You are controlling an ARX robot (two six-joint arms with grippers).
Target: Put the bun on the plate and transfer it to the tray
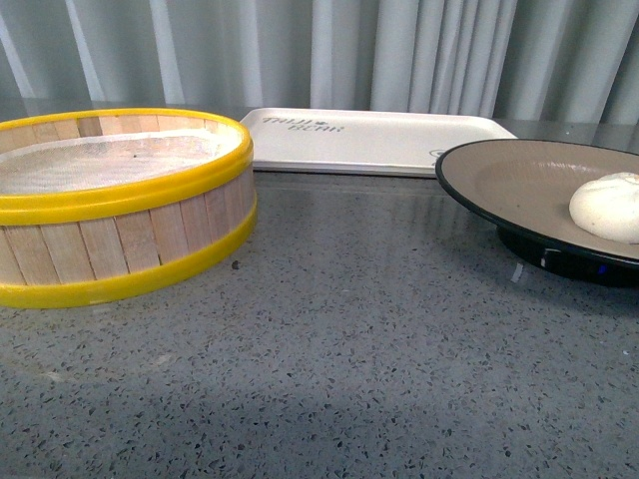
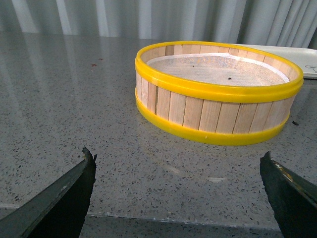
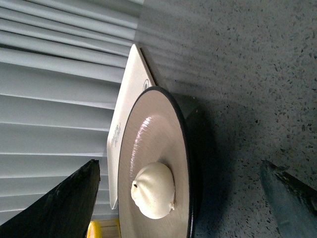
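Observation:
The white bun [image 1: 609,207] lies on the tan-brown plate [image 1: 519,180] with a black rim, at the right on the grey table. The cream-white tray [image 1: 374,140] lies flat behind the plate, at the back. No arm shows in the front view. In the right wrist view the bun [image 3: 154,191] sits on the plate [image 3: 148,134], with the tray [image 3: 130,94] beyond it; my right gripper [image 3: 181,193] is open, its black fingers [image 3: 64,206] wide apart, short of the plate. My left gripper [image 2: 178,191] is open and empty above bare table in front of the steamer basket.
A wooden steamer basket [image 1: 110,205] with yellow rims stands at the left, its cloth-lined inside holding no bun; it also shows in the left wrist view [image 2: 218,91]. Grey curtains hang behind the table. The speckled table surface [image 1: 349,349] spreads in front.

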